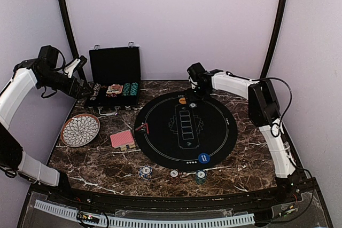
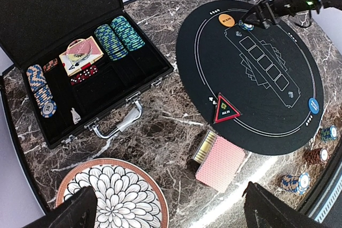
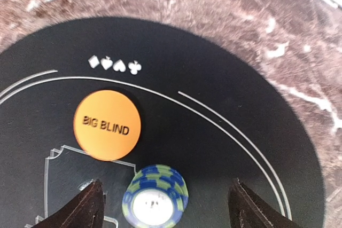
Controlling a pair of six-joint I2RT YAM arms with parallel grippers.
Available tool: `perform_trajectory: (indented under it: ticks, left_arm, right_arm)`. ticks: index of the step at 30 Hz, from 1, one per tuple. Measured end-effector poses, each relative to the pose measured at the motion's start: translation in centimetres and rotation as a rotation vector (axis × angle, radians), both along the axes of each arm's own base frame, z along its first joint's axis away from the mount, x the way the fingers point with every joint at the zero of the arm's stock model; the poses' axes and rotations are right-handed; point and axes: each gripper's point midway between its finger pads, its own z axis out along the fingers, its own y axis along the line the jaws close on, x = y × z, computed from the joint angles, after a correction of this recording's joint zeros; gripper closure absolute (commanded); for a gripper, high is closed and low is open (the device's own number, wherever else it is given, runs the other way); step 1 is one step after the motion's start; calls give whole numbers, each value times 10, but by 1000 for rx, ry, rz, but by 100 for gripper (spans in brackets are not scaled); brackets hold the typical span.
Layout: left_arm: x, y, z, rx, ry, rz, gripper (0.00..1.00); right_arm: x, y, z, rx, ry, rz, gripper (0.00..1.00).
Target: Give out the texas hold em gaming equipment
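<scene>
While the right gripper (image 3: 165,191), jaws apart, straddles the blue chip stack (image 3: 155,200) resting on the mat (image 3: 224,148) just beside the orange button (image 3: 107,125), placement looks done, though the blur hides contact; next: lift straight up.

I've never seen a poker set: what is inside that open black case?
The case holds two rows of green-blue chips, a row of blue-orange chips, a card pack and red dice. Whatever lies under the pack is covered.
</scene>
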Motion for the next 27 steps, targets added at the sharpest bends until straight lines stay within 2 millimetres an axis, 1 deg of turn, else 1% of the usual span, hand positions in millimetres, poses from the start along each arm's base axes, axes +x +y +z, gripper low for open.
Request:
perform_trajectory:
  ticks: [3,6,7,8,9,11,12,13,14,16,18,20,21,24,27]
  left_arm:
    - [0,1,0,4,1,3,1]
    - [0,2,-1,8,3,6,1]
    - [0,2,-1,9,3,7,1]
    - [-1,2,-1,11,5,8,1]
    - [-1,2,-2,11,6,8,1]
    - [-1,2,-2,13,6,8,1]
    - [-1,2,-1,13,6,7,1]
    - [-1,1,-1,14,6,7,1]
    - [-1,2,-1,15,6,7,1]
    - [-1,1,-2,16,5,7,1]
    - [-1,2,-2,19,6,8,1]
    - [-2,1,-2,18,8,7,1]
    - [-2,1,-2,18,9,6,1]
    - [-3,1,-1,17,11,5,1]
    - [-2,0,3,17,1,4,1]
  right_arm:
    - [-12,-3,27,5,-29,12,21]
    - [-35,-7,69,16,-77,27,19]
    - [-47,-7,84,26,-99,38,19]
    - [-65,-4,100,35,-121,58,19]
    - [-80,-1,111,44,-137,75,19]
    - [-123,10,130,67,-159,134,19]
    - [-147,17,134,77,-162,171,18]
    - [-168,24,136,85,-159,204,18]
    - [-192,30,133,87,-148,241,17]
    - [-240,38,120,79,-103,312,15]
    - [-275,38,104,58,-50,354,14]
    - [-306,32,88,36,4,377,13]
    - [-320,29,81,26,28,384,13]
    - [-349,21,69,10,81,393,13]
    - [-372,13,55,3,129,394,17]
